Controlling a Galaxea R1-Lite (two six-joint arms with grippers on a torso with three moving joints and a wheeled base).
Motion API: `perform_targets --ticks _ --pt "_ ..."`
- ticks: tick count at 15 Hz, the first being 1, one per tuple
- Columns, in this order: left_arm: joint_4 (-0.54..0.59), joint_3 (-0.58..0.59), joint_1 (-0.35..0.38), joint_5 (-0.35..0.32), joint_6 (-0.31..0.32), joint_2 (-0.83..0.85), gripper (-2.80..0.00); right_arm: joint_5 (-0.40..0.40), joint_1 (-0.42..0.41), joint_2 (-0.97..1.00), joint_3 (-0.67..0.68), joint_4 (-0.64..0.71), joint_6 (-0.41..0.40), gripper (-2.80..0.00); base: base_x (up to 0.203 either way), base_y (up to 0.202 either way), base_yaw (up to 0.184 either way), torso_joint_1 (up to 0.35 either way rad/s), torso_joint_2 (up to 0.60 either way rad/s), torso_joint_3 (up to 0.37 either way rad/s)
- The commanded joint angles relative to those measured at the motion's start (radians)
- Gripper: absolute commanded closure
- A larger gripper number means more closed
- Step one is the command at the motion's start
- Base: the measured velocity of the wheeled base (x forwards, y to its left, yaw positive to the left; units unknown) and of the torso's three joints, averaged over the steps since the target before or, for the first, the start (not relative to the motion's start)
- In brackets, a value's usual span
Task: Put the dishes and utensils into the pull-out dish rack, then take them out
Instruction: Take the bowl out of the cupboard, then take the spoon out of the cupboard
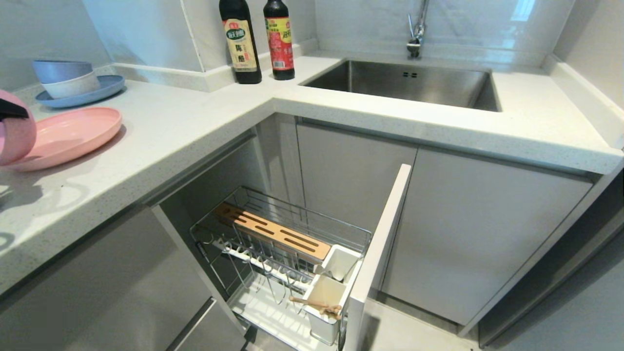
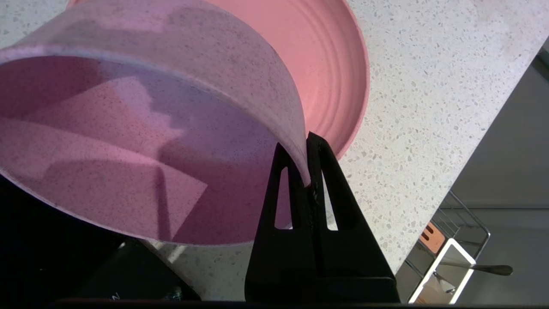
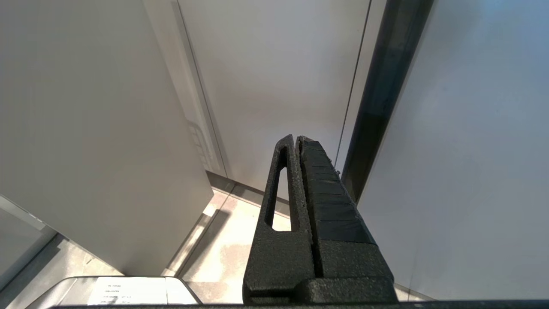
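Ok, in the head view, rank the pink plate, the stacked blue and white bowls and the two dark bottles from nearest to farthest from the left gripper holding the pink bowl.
1. pink plate: right beside the left gripper and its pink bowl, at the counter's left edge.
2. stacked blue and white bowls: behind the plate, by the wall.
3. two dark bottles: farthest, in the corner toward the sink.

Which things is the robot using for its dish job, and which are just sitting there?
For the job: pink bowl pinched by the left gripper, pink plate, blue plate with bowls, rack, chopsticks, spoon.

Just sitting there: two bottles, sink, tap.
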Motion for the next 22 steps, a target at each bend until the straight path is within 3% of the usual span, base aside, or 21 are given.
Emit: perform_targets --ticks 1,6,7,13,17,20,21,22 --pt "0.006 0.001 0.0 -0.001 -0.002 0.01 0.0 0.0 0.0 0.0 0.002 0.0 0.0 0.0 0.0 0.0 0.0 0.0 0.0 0.0" --pt "0.004 0.001 -0.001 0.002 0.0 0.021 0.0 0.0 0.0 0.0 0.002 0.0 0.0 0.0 0.0 0.0 0.0 0.0 0.0 0.0" --pt "0.004 0.001 -0.001 0.002 0.0 0.022 -2.8 0.0 0.0 0.0 0.002 0.0 0.0 0.0 0.0 0.0 0.0 0.0 0.0 0.0" --pt "-0.002 0.0 -0.001 0.002 0.0 0.027 -2.8 0.0 0.0 0.0 0.002 0.0 0.0 0.0 0.0 0.0 0.0 0.0 0.0 0.0" --pt "-0.073 0.001 -0.003 0.008 -0.002 -0.004 -2.8 0.0 0.001 0.0 0.002 0.0 0.0 0.0 0.0 0.0 0.0 0.0 0.0 0.0" --pt "-0.162 0.001 -0.017 0.034 -0.058 -0.07 -2.8 0.0 0.0 0.0 0.002 0.0 0.0 0.0 0.0 0.0 0.0 0.0 0.0 0.0" --pt "-0.201 0.001 -0.03 0.057 -0.089 -0.101 -2.25 0.0 0.0 0.0 0.002 0.0 0.0 0.0 0.0 0.0 0.0 0.0 0.0 0.0" --pt "-0.24 0.005 -0.048 0.08 -0.12 -0.133 0.0 0.0 0.0 0.0 0.002 0.0 0.0 0.0 0.0 0.0 0.0 0.0 0.0 0.0"
